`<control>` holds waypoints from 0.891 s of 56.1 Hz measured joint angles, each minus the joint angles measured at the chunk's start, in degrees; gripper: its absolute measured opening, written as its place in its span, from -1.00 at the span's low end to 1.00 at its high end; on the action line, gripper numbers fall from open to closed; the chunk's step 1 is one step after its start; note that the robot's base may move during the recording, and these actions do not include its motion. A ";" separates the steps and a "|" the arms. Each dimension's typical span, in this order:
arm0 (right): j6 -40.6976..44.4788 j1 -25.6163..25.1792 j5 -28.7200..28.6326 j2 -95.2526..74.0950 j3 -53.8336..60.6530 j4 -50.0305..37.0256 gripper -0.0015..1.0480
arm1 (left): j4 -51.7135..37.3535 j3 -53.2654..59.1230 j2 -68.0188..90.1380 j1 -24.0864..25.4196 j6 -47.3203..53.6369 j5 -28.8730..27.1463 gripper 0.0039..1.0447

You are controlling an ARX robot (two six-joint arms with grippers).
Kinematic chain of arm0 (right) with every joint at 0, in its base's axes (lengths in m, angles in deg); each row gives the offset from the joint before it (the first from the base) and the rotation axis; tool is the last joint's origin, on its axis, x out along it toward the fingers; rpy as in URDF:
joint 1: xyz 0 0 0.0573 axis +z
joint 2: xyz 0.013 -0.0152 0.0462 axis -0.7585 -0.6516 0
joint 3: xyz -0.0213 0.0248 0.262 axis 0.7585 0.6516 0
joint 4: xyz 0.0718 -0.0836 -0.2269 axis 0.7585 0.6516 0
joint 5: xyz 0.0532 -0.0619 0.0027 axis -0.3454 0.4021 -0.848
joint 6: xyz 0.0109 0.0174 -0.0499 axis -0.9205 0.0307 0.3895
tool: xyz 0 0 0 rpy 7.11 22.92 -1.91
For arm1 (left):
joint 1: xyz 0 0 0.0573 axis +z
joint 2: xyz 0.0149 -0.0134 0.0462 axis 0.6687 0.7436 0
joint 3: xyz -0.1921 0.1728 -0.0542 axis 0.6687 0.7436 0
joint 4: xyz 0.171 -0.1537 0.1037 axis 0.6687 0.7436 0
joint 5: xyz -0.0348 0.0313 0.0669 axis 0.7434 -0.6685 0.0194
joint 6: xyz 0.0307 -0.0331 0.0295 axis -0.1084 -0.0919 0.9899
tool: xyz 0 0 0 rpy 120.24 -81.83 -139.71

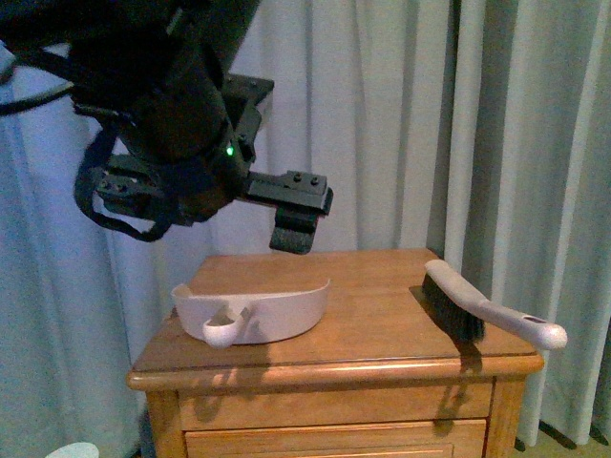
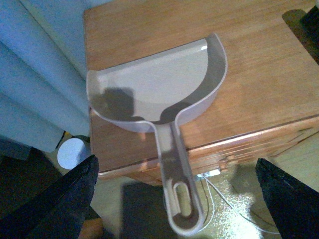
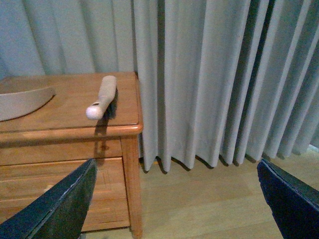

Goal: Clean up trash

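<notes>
Sitting on the nightstand (image 1: 372,305): a white dustpan (image 1: 253,310) and a brush (image 1: 458,305), well apart from each other
Dustpan spot: toward the left edge of the top, flat on its base, handle poking out past the front edge, open lip facing the back
Brush spot: by the right edge, dark bristles down on the wood, white handle sticking out past the front right corner
Left arm (image 1: 172,105): big dark shape in the front view, hanging above the left side of the top, not touching anything
Left gripper (image 2: 175,164): fingers spread wide with nothing between them, and the dustpan handle sits right under the gap in the wrist view
Right gripper (image 3: 175,164): also spread wide and holding nothing, off beyond the front right corner of the nightstand
Trash: honestly can't spot the paper wad in any of the three views
Round white thing (image 2: 72,152): down on the floor by the nightstand's left side, can't tell what it is
Curtains (image 1: 401,114): pale, hanging behind the nightstand and off to both sides
</notes>
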 joint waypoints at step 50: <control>0.00 0.00 0.00 0.00 0.00 0.00 0.86 | -2.08 -2.36 14.23 2.56 -4.46 -3.39 0.86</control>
